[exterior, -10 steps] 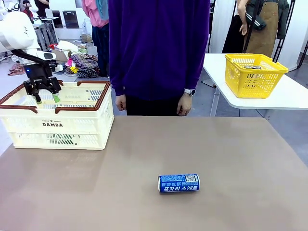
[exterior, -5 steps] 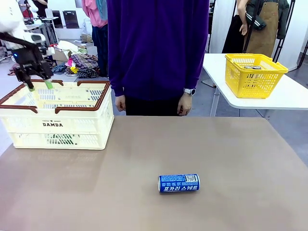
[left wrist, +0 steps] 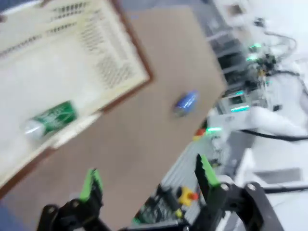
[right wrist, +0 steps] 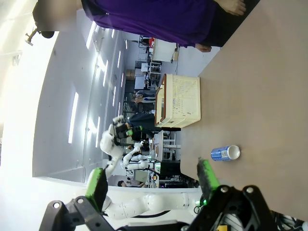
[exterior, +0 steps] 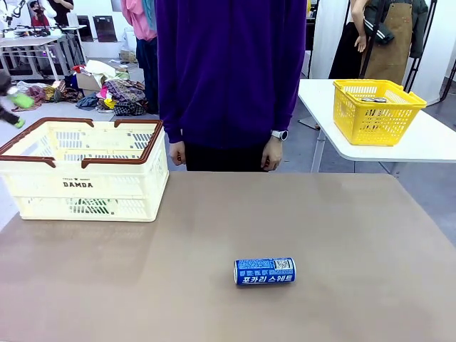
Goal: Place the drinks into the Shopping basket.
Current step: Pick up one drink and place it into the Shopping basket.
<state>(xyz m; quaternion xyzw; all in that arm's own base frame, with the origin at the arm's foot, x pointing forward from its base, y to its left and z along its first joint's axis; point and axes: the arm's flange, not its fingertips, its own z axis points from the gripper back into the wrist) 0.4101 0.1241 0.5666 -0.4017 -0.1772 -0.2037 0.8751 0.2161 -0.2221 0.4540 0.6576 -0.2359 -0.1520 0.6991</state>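
On my left wrist feed the left gripper [left wrist: 147, 174] is black, its two fingers [left wrist: 91, 184] faced with bright green pads, and I can make out round silver pivot screws at the knuckles. The right gripper [right wrist: 150, 172] looks the same to me: black linkages, green pads [right wrist: 97, 185], pale screw heads on the joints. From the front, the left gripper [exterior: 20, 111] is just a black and green blur at the picture's edge. The person [exterior: 231, 71] across from me wears a deep purple long-sleeved top, dark trousers and a wristwatch [exterior: 280, 135] with a pale face
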